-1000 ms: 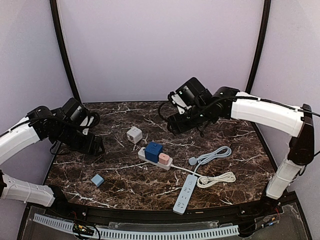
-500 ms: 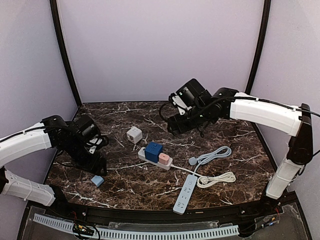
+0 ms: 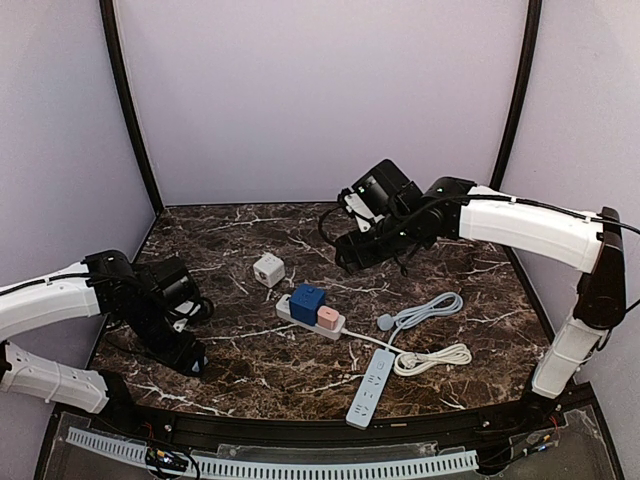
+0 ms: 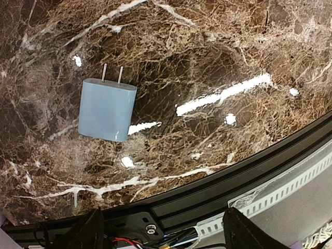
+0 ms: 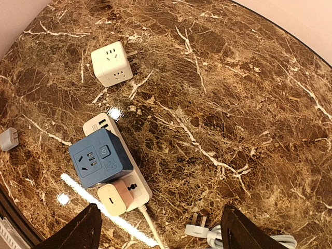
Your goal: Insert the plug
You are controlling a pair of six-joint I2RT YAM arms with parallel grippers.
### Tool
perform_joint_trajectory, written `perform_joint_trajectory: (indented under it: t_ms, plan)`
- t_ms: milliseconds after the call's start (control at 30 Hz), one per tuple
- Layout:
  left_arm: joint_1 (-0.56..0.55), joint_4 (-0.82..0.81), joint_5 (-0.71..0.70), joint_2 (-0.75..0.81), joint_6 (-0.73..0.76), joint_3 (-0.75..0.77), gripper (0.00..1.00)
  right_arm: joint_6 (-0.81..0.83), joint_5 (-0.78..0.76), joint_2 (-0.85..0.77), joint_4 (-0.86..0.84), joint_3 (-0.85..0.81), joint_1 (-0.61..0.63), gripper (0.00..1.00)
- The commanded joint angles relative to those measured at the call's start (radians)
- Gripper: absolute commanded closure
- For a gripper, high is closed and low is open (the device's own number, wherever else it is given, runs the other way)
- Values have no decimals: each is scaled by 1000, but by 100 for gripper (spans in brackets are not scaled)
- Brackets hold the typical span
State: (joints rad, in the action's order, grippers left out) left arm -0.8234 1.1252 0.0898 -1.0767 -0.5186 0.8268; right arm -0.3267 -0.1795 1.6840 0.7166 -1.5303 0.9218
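A light blue plug adapter [image 4: 107, 110] lies flat on the marble table [image 4: 218, 62] with its two prongs pointing away. My left gripper [image 4: 166, 239] is open and empty above the table's near edge, with the adapter ahead of its fingers. In the top view my left gripper [image 3: 190, 358] covers the adapter. A white power strip [image 3: 296, 312] holds a blue cube socket [image 3: 307, 302] and a pink charger [image 3: 328, 318]. My right gripper [image 3: 347, 254] hovers open and empty behind the strip. Its wrist view shows the strip [image 5: 101, 123], the blue cube [image 5: 100, 158], the charger [image 5: 117, 197] and the adapter [image 5: 7, 139].
A white cube socket [image 3: 268, 269] lies behind the strip and shows in the right wrist view [image 5: 111, 63]. A second white power strip [image 3: 371, 389] with its coiled cord [image 3: 436, 356] lies front right. A grey plug [image 3: 385, 322] with its cable [image 3: 430, 307] lies beside it.
My left arm has swung toward the near edge and come over the light blue adapter, which now hides under it in the top view. The right arm has barely moved.
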Motion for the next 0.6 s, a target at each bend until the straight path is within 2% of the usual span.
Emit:
perform_joint_trajectory:
  t_ms: [0, 567]
  plan:
    - [-8, 21, 8, 5, -25, -19, 21, 6, 5, 6, -23, 6, -5, 22]
    - [-20, 31, 50, -96, 62, 25, 30, 18, -19, 11, -23, -37, -5, 22]
